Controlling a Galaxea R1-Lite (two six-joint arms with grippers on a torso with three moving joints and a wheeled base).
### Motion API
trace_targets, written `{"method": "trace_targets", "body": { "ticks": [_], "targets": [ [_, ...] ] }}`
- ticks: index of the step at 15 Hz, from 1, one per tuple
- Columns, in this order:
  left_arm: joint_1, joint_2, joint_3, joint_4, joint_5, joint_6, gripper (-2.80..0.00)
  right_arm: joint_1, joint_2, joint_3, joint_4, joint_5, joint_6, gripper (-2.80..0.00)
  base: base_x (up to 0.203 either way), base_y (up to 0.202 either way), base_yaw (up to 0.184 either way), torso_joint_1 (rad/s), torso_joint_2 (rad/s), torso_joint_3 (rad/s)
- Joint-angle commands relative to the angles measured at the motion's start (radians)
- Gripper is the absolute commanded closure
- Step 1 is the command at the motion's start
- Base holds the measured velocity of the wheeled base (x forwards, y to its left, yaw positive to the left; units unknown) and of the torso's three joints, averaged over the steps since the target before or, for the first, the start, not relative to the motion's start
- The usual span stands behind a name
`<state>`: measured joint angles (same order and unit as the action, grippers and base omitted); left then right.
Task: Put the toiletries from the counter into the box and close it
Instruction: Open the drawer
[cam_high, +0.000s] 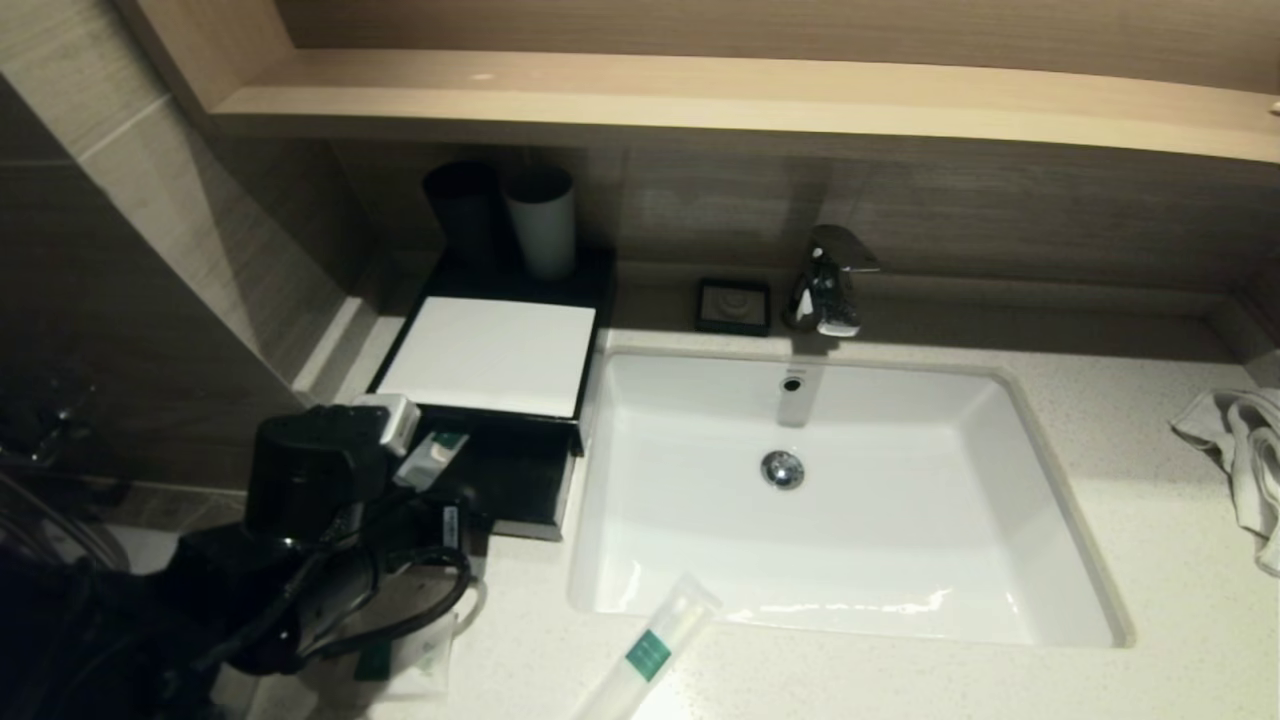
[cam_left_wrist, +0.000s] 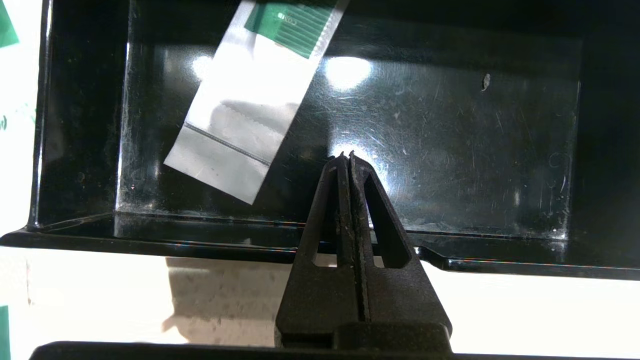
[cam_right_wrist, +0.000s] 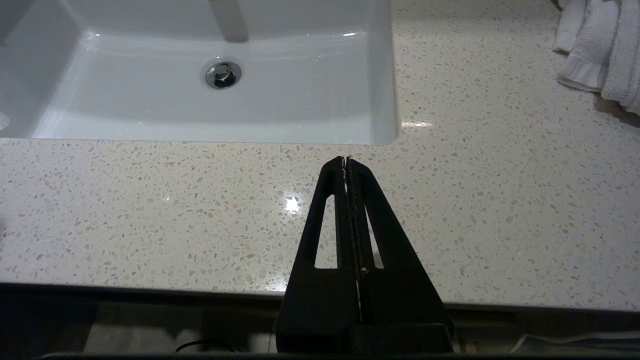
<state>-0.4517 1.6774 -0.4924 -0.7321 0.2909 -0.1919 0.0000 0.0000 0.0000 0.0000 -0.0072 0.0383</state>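
The black box (cam_high: 490, 355) with a white top panel stands left of the sink, its drawer (cam_left_wrist: 450, 140) pulled out. One long translucent packet with a green label (cam_left_wrist: 240, 115) lies inside the drawer (cam_high: 432, 455). My left gripper (cam_left_wrist: 347, 155) hangs shut and empty over the drawer's front part. Another long packet (cam_high: 650, 650) lies on the counter (cam_high: 1100, 450) at the sink's front edge. A small squarish packet (cam_high: 420, 650) is partly hidden under my left arm's cables. My right gripper (cam_right_wrist: 346, 159) is shut and empty over the counter (cam_right_wrist: 150, 210) in front of the sink.
The white sink basin (cam_high: 900, 480) fills the middle, with a chrome faucet (cam_high: 825, 280) and a small black soap dish (cam_high: 734, 305) behind it. A black cup (cam_high: 462, 210) and a white cup (cam_high: 540, 220) stand on the back of the box's top. A white towel (cam_high: 1240, 450) lies at the right.
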Motion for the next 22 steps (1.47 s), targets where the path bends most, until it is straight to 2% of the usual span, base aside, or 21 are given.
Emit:
{"method": "trace_targets", "body": {
  "ticks": [1, 22],
  "targets": [
    [-0.004, -0.01, 0.011, -0.006, 0.002, -0.001, 0.0, 0.0, 0.001, 0.0, 0.0, 0.0, 0.0, 0.0, 0.0, 0.0, 0.0, 0.0, 0.0, 0.0],
    [-0.016, -0.048, 0.077, -0.004, 0.004, -0.003, 0.0, 0.0, 0.001, 0.0, 0.0, 0.0, 0.0, 0.0, 0.0, 0.0, 0.0, 0.0, 0.0, 0.0]
  ]
}}
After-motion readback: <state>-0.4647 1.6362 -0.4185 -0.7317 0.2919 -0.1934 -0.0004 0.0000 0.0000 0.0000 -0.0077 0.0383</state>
